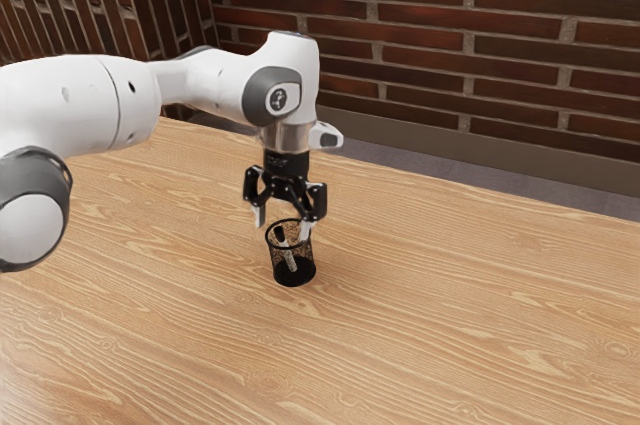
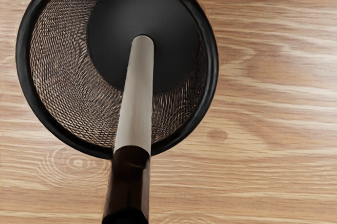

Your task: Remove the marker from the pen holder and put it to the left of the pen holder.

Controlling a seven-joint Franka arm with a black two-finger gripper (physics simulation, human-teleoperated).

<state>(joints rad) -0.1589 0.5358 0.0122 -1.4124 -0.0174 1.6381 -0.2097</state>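
Note:
Just over the pen holder, my gripper (image 1: 283,227) points down with its two fingers spread wide. The holder (image 1: 297,273), a black mesh cup, stands upright on the table. Inside it leans the marker (image 1: 290,258), grey-white with a dark cap; that cap rests near the rim, below and between my fingers, with a gap on each side. From the wrist view, the marker (image 2: 137,97) slants from the dark bottom of the pen holder (image 2: 23,71) across its rim, cap end nearest my hand.
A wooden table (image 1: 450,315) with light grain surrounds the holder. Behind its far edge are a grey floor strip and a brick wall (image 1: 420,25). My white arm comes in from the exterior view's left.

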